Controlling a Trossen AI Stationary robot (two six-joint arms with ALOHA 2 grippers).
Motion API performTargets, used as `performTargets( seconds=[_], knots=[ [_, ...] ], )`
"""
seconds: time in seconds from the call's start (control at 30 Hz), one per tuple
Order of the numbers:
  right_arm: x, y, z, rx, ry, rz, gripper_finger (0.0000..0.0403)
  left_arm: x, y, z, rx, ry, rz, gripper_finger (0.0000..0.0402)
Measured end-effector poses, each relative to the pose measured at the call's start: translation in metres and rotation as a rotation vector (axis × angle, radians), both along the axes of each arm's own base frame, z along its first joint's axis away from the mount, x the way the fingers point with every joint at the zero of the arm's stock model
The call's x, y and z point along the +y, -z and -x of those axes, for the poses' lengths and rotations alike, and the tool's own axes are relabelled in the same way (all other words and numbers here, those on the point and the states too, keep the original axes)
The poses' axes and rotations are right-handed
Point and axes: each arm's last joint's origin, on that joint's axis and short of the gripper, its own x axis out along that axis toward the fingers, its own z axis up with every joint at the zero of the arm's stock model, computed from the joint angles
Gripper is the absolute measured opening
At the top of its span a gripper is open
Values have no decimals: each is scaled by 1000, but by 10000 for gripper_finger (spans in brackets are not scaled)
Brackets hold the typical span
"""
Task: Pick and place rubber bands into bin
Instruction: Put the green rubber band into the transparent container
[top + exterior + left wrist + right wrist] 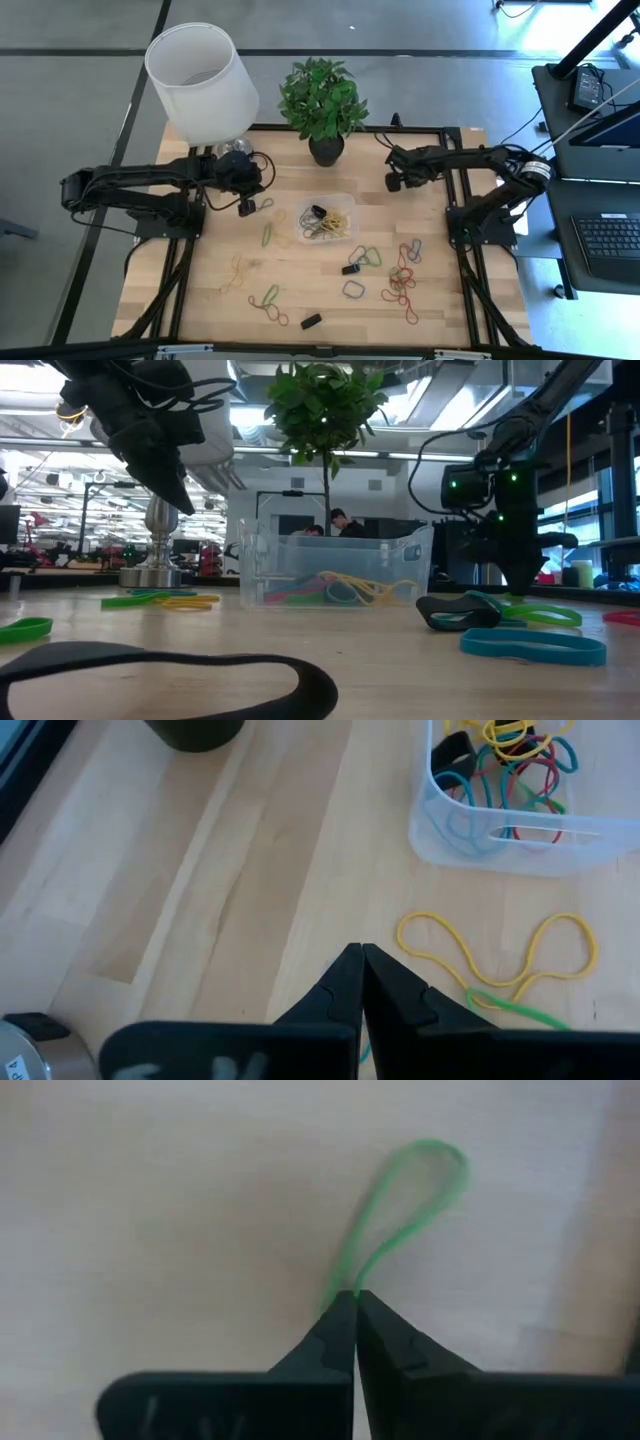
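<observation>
The clear bin (340, 203) stands mid-table with several coloured rubber bands (325, 225) inside. More rubber bands (400, 275) lie loose on the wood toward the near edge, and a yellow one (500, 945) and a green one (512, 1011) lie left of the bin. My right gripper (355, 1295) is right of the bin, toward the far side (393, 184), pointing steeply down and shut on a thin green rubber band (415, 1190). My left gripper (360, 952) hangs shut and empty above the table, left of the bin (246, 207). My right gripper pinches one end of the green band (345, 1280) between its two fingertips, coming from above. The rest of the loop (440, 1155) reaches out ahead of the fingers over the wood. I cannot tell whether it lies on the table or is lifted.
A white lampshade (200, 80) on its metal base (150, 570) stands at the far left. A potted plant (322, 100) stands at the far middle, behind the bin. Small black pieces (311, 321) lie near the front edge. People show in the room behind (340, 522).
</observation>
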Motion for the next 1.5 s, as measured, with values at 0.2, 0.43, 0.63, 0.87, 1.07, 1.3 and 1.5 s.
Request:
performTargets(
  seconds=[0.2,0.43,0.63,0.87,1.07,1.3,1.5],
  knots=[
    [10,-25,1,-43,-61,46,3,0,0,0,-9,-31,24,3],
    [39,-64,1,-246,-134,141,2,1,-2,-2,-39,-32,17,3],
    [75,-89,-9,-494,-263,173,1,1,-3,-3,-54,-33,10,3],
    [117,-121,-41,-624,-521,242,0,1,-3,-3,-52,-35,9,3],
    [139,-147,-85,-592,-744,316,0,2,-3,-3,-44,-59,-17,3],
    [144,-140,-143,-442,-931,275,0,2,-3,-3,-44,-60,-18,3],
    [137,-109,-180,-253,-968,127,0,2,-3,-3,-44,-60,-18,3]
  ],
)
